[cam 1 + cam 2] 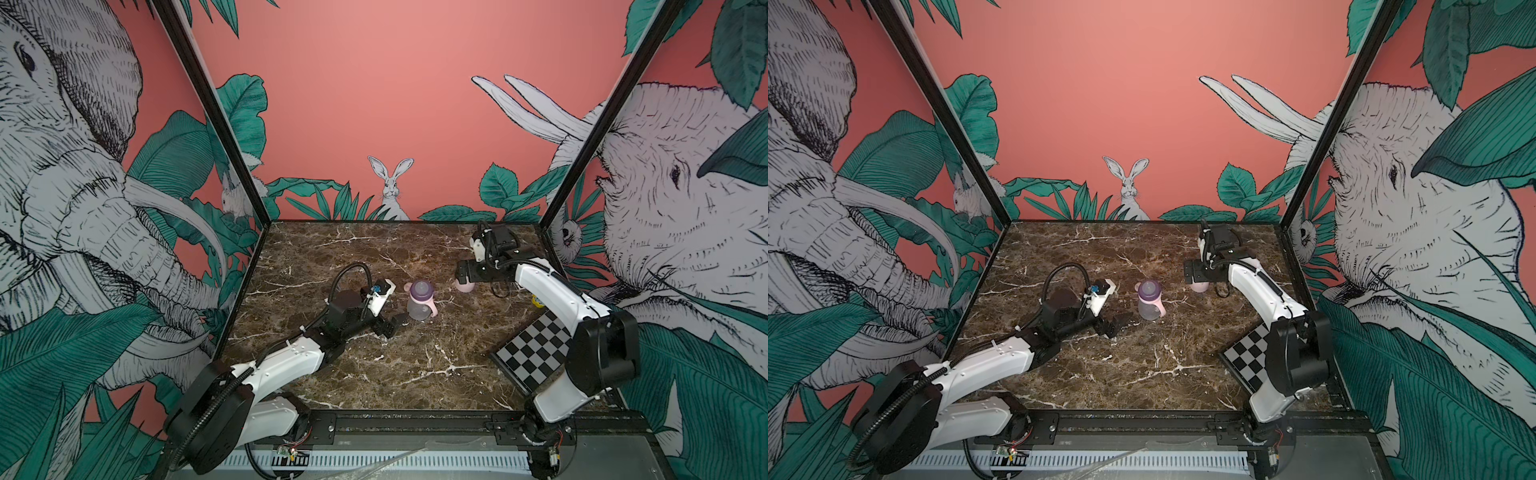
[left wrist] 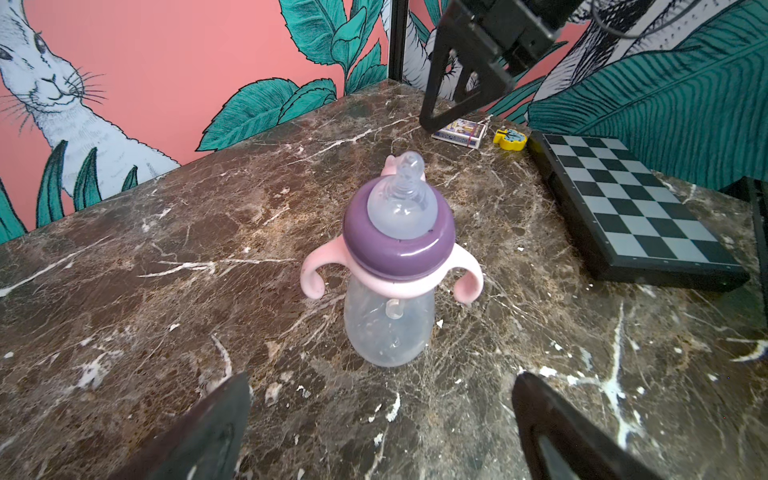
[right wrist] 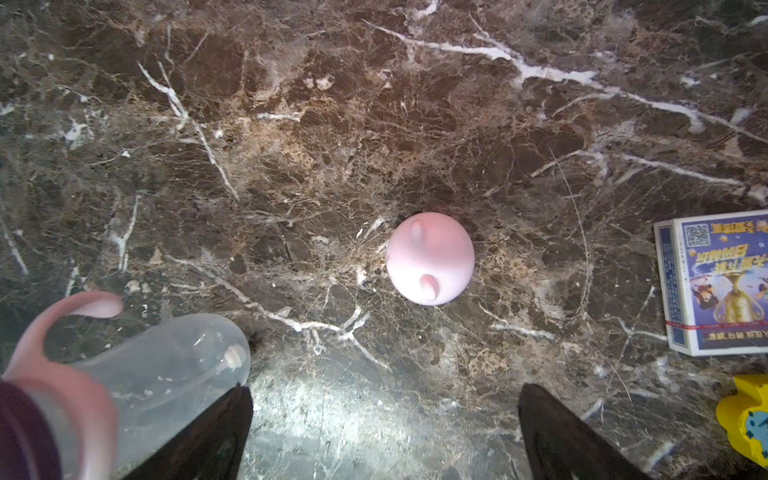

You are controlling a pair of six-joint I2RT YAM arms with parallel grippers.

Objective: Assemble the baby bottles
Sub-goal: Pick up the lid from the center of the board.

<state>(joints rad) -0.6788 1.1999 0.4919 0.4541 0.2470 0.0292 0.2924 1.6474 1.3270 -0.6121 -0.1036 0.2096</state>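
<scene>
Right pincer [image 3: 384, 388] hangs wide above the pink cap [image 3: 430, 257], near the bottle [image 1: 419, 305] standing on the counter [image 1: 374, 374]. I'd centre, descend, pinch below the ears. Left pincer [image 2: 381, 376] gapes empty.

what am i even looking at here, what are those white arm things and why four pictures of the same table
Two white robot arms, each ending in a two-finger gripper, work over a marble table. Two pictures look down on the whole scene; the other two come from cameras on the arms' wrists. The baby bottle stands upright mid-table with collar and handles on; its pink cap sits apart. The left gripper is open beside the bottle, the right gripper open above the cap. Neither holds anything. A card box, a yellow toy and a checkerboard lie off to the side.
</scene>
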